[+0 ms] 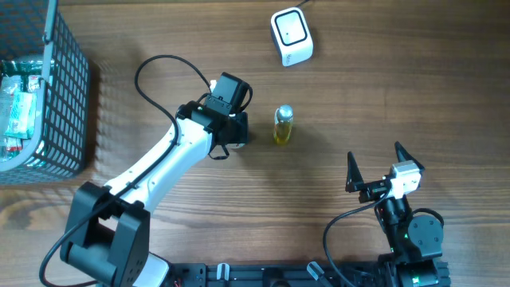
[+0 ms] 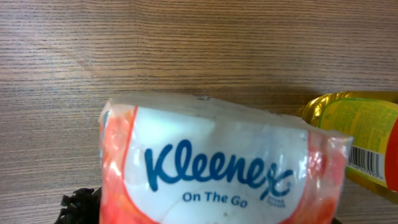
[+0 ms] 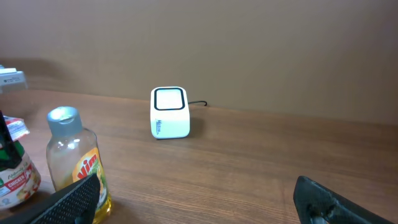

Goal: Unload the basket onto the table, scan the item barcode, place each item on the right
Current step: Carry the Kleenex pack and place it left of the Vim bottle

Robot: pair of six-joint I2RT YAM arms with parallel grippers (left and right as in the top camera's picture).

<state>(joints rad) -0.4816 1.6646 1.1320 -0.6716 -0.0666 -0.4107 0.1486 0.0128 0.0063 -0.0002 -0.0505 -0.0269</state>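
- The left jaws look clamped on the pack (image 2: pixel 211 168), a soft Kleenex tissue pack that fills the left wrist view. The fingers are hidden, so I judge this from how close and centred the pack sits.
- In the overhead view that arm hangs over the middle of the counter (image 1: pixel 414 88), just beside the bottle (image 1: pixel 283 125). The scanner (image 1: pixel 292 36) is well apart, toward the far edge.
- The right jaws stand wide apart and empty at the near edge, out of the way.
- The step in hand, as I judge it, is to let go of the pack where it is and grip it again, before carrying it to the scanner to show its barcode.
- No barcode shows on the pack's visible face, so it is probably on another side. Turn the wrist until that side faces the scanner window.
- Lift enough to pass the bottle, which is tall and narrow and would likely tip at a nudge.
- The wrap looks soft and glossy. Grip firmly without crushing so the code lies flat, then hold it steady over the window.
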